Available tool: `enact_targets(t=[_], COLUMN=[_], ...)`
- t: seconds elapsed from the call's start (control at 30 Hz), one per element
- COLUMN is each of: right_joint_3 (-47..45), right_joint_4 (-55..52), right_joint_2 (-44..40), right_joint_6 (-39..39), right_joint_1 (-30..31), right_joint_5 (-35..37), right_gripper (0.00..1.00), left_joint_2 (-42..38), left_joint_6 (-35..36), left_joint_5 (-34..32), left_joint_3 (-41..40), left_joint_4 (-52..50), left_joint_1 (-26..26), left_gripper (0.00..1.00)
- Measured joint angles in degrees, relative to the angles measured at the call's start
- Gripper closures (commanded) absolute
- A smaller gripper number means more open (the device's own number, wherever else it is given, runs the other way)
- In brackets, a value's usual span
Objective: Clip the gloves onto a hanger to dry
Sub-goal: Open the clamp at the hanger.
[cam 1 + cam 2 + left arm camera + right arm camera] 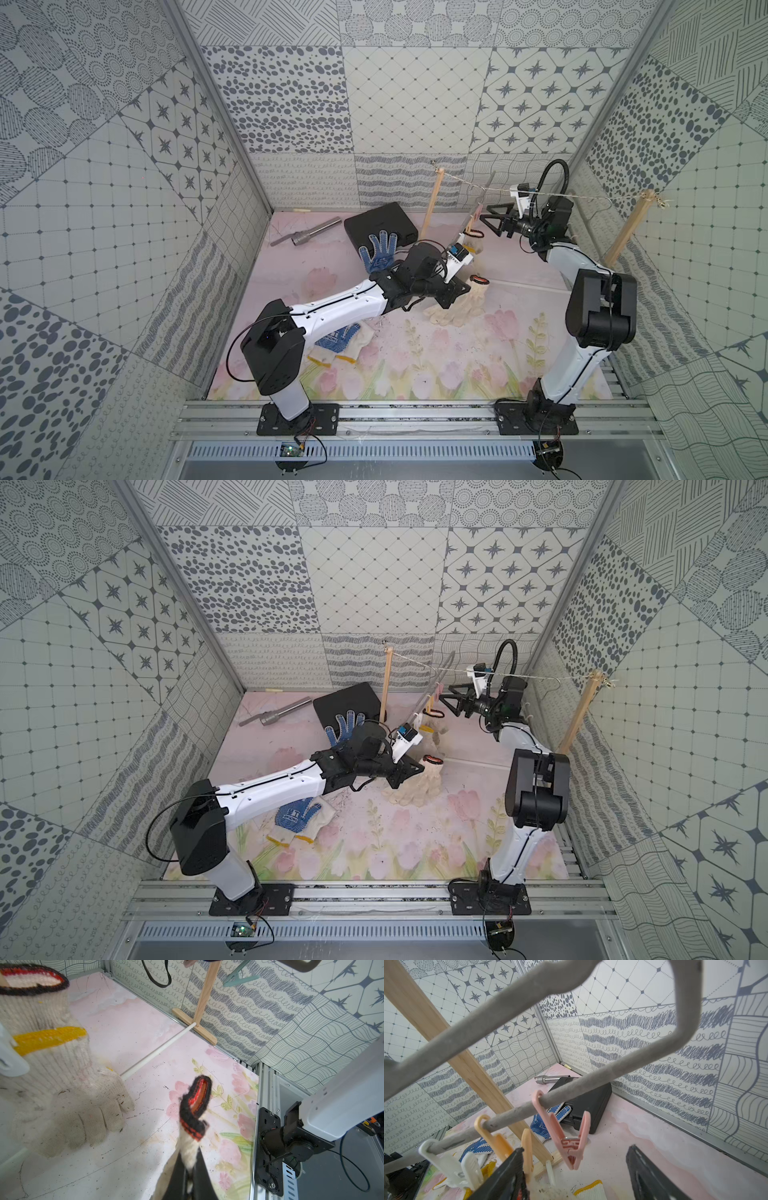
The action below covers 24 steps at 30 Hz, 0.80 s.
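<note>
My left gripper (190, 1159) is shut on a cream glove (461, 309) just below its black-and-red cuff (197, 1103), low over the floor; the glove's fingers rest on the mat. The grey hanger (478, 201) hangs from a string, its bar (571, 1086) carrying pastel pegs. Two cream gloves (62, 1076) hang from it, one clipped by a white peg (10, 1057). My right gripper (575, 1149) stands open at the pegs, a pink peg (569, 1142) between its fingers and an orange peg (500, 1142) by one of them. Blue-dotted gloves lie on the black case (380, 249) and under my left arm (345, 336).
A black case (374, 222) and a metal tube (311, 235) lie at the back left. Two wooden posts (434, 199) (627, 232) joined by string (582, 193) stand at the back right. A thin white rod (158, 1051) lies on the floor. The floral mat (415, 365) covers the floor.
</note>
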Motion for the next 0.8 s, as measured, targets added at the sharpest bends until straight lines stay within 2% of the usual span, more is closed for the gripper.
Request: enact_targets(t=[0.13,0.33,0.47,0.6,0.8], right_joint_3=[0.4,2.2,3.8,4.1,4.1], right_joint_4=[0.1,0.4,0.7,0.8,-0.6], right_joint_2=[0.0,0.3,1.1,1.6,2.0], right_joint_6=[0.5,2.4,3.2,3.8,2.4], right_joint_1=[1.2,2.0,2.0,2.0,2.1], right_joint_5=[0.0,0.5,0.6,0.6,0.9], right_gripper=[0.26,0.38,0.41,0.41,0.33], left_joint_2=[0.0,0.0,0.0,0.0,0.0], left_joint_6=[0.0,0.0,0.0,0.0,0.0], left_joint_5=[0.0,0.0,0.0,0.0,0.0], left_joint_3=[0.0,0.0,0.0,0.0,0.0], left_joint_4=[0.0,0.0,0.0,0.0,0.0], left_joint_1=[0.0,0.0,0.0,0.0,0.0], left_gripper=[1.0,1.0,1.0,1.0,1.0])
